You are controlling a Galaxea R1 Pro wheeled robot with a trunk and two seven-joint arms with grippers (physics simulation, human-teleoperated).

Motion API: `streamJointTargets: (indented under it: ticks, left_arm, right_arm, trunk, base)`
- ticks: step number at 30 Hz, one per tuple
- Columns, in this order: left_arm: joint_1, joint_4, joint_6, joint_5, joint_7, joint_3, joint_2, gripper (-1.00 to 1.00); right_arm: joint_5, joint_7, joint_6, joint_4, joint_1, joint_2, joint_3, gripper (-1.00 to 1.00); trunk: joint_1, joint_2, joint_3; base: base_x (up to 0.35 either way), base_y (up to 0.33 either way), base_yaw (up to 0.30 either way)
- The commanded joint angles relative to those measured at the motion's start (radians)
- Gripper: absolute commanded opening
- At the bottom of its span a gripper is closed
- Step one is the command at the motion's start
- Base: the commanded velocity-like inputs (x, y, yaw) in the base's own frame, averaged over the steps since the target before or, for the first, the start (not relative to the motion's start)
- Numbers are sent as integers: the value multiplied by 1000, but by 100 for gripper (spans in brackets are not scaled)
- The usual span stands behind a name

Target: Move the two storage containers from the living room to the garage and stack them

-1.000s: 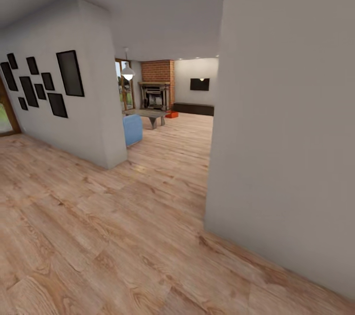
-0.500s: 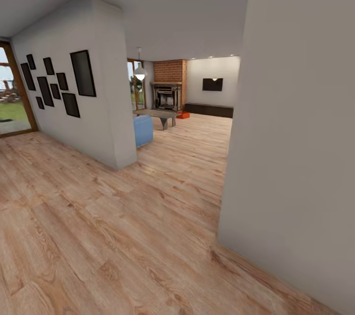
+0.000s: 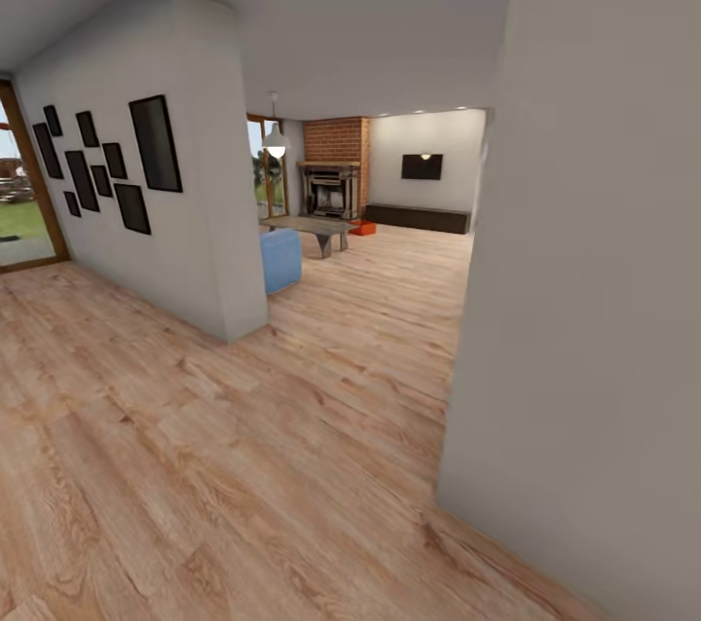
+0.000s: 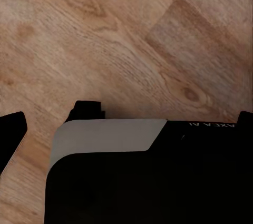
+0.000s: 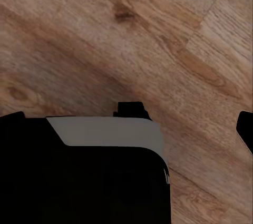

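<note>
Far down the hallway, the living room opens up with light plank flooring, a red brick fireplace and a black wall TV. A small orange-red storage container sits on the floor before the fireplace, beside a low grey table. It is too small to tell whether it is one bin or two. In the left wrist view, my left gripper hangs over plank flooring, its dark fingertips at the picture's edges, open and empty. My right gripper is likewise open over the floor.
A white wall corner stands close on the right. A partition wall hung with black frames stands on the left, with a blue seat behind it. A long dark cabinet lines the far wall. A glass door is at far left.
The whole head view has swung left and drawn slightly nearer the living room, so the camera has moved. Nothing in the rooms has moved.
</note>
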Motion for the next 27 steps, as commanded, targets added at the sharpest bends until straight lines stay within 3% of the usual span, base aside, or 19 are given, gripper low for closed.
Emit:
streamJointTargets:
  ticks: [1, 27]
  left_arm:
    - [-1, 0, 0, 10, 1, -3, 0, 100]
    - [-1, 0, 0, 10, 1, -3, 0, 100]
  right_arm:
    - [-7, -1, -5, 3, -1, 1, 8, 100]
    - [-6, -1, -5, 3, -1, 1, 8, 100]
  trunk:
    - [1, -1, -1]
    - [1, -1, -1]
  base:
    - [320, 0, 129]
    - [320, 0, 244]
